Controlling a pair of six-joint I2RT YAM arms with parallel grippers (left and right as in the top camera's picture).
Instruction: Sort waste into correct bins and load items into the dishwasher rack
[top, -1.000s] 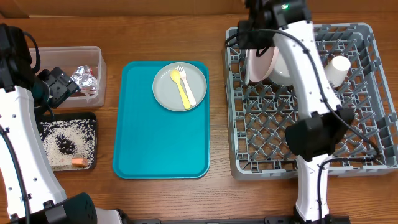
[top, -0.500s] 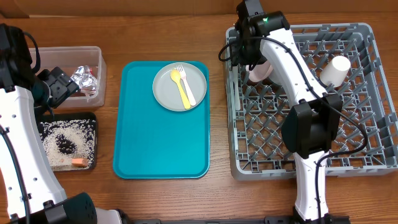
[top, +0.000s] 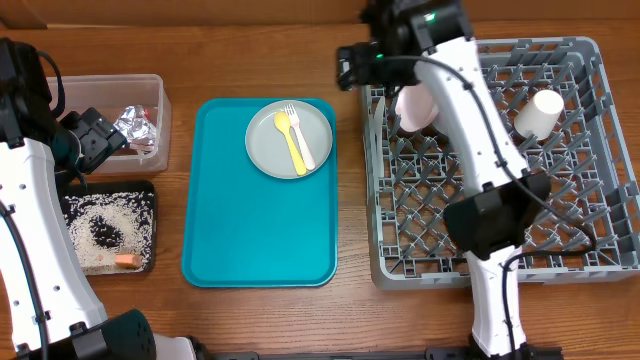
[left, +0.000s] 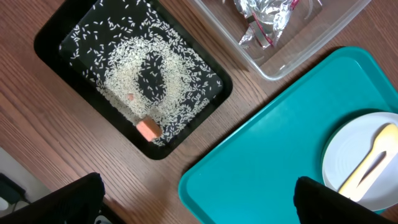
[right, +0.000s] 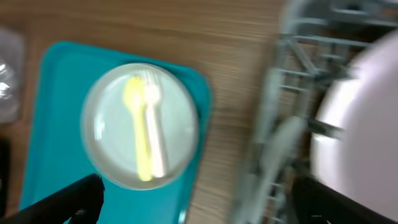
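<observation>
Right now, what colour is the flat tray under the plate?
The tray is teal, clearest from overhead.

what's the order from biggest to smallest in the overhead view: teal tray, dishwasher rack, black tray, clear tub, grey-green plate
1. dishwasher rack
2. teal tray
3. clear tub and black tray: about alike, not ranked
4. grey-green plate

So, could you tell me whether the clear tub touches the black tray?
Apart. The left wrist view shows a strip of bare table between the clear tub and the black tray.

The left gripper (top: 100, 140) hangs wide open. The right gripper (top: 350, 68) is wide open too, its arm stretched far forward.
</observation>
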